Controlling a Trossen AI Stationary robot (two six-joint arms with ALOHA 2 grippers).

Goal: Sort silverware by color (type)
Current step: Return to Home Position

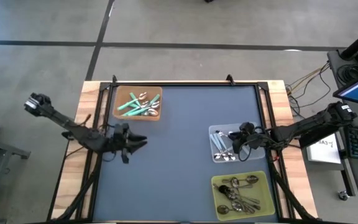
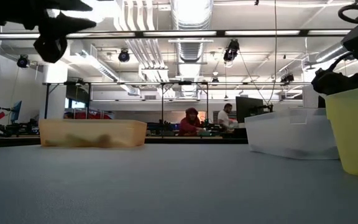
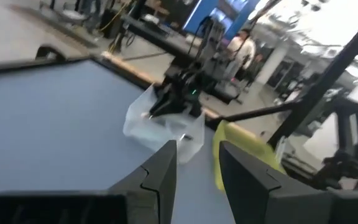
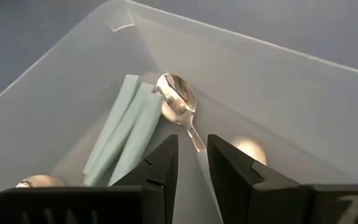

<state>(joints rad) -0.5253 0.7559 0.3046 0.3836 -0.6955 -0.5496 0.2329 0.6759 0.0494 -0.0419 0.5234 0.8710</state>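
The silverware lies in three trays. Teal-handled spoons [image 1: 135,104] fill the tan tray [image 1: 158,116] at the far left. Light-blue-handled spoons [image 1: 219,144] lie in the clear tray [image 1: 214,130], and metal spoons [image 1: 238,190] in the yellow tray [image 1: 216,199]. My right gripper [image 1: 235,142] hangs low in the clear tray, its fingers [image 4: 160,158] a little apart. A spoon [image 4: 176,99] lies ahead of them, its stem running into the gap. My left gripper [image 1: 142,142] hovers open over the mat at the left, holding nothing [image 3: 197,149]. My right gripper slants down into the clear tray from the table's right side. The spoon's thin stem [image 4: 195,138] runs in between its fingertips. Whether the fingers touch it, I cannot tell. The spoon's bowl rests on the light blue handles [image 4: 126,134] in the tray.
The blue-grey mat [image 1: 179,174] lies bare between the trays. A black frame and wooden rails [image 1: 92,93] border the table. People sit at desks far behind the table [image 2: 191,121].
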